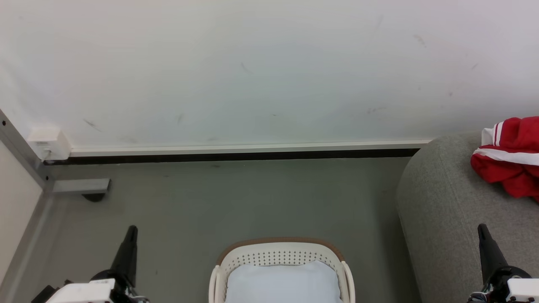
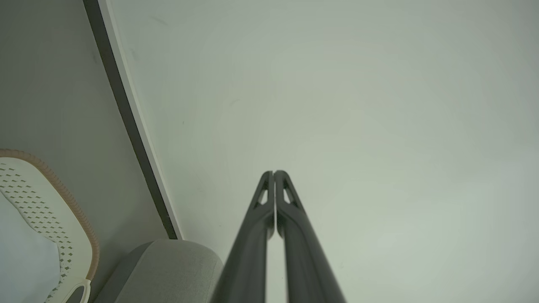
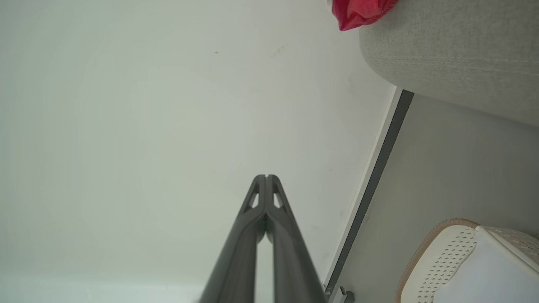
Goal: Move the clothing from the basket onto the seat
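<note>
The red jersey (image 1: 511, 155) with white stripes lies crumpled on the grey sofa (image 1: 446, 210) at the right edge of the head view; a corner of the jersey (image 3: 358, 12) also shows on the sofa (image 3: 454, 54) in the right wrist view. The white basket (image 1: 278, 254) with a brown rim stands on the floor at bottom centre, holding a pale blue-white cloth (image 1: 282, 282). My left gripper (image 1: 131, 230) sits at lower left, shut and empty, its tips (image 2: 273, 173) pressed together. My right gripper (image 1: 482, 229) is at lower right over the sofa, also shut and empty (image 3: 266, 176).
A white wall with a dark baseboard (image 1: 236, 155) runs behind the basket. A metal frame leg and foot (image 1: 80, 186) stand at the left, with a white socket box (image 1: 48, 143) above. Grey floor (image 1: 236, 202) lies between wall and basket.
</note>
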Motion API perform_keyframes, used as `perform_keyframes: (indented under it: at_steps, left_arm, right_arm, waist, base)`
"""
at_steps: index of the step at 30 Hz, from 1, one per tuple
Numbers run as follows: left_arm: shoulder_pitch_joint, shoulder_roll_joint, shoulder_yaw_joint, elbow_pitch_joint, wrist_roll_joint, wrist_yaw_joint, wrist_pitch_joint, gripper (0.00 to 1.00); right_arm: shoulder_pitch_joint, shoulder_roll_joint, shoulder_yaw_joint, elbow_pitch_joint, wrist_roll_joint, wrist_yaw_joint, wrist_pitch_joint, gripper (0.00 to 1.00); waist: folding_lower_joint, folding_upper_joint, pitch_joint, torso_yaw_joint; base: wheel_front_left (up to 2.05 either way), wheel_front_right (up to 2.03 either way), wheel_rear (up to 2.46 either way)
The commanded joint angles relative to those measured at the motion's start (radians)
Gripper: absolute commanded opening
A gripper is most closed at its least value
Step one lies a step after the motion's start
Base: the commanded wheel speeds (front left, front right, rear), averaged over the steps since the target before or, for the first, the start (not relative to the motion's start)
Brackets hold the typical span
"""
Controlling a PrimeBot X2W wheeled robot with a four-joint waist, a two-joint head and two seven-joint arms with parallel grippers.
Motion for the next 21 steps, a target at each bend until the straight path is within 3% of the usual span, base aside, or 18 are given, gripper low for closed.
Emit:
perform_keyframes:
  at_steps: [1, 21]
  left_arm:
    - [-0.009, 0.006, 0.002, -0.003, -0.014, -0.006, 0.004, 0.0]
    - [-0.009, 0.006, 0.002, -0.003, -0.014, -0.006, 0.003, 0.0]
  right_arm:
    - [-0.012, -0.006, -0.004, -0.005, 0.001, -0.002, 0.004, 0.0]
    - [-0.012, -0.006, -0.004, -0.005, 0.001, -0.002, 0.004, 0.0]
  waist:
    - [0.0, 0.0, 0.0, 0.0]
    - [0.0, 0.0, 0.0, 0.0]
  base:
    - [0.0, 0.0, 0.0]
    - [0.0, 0.0, 0.0]
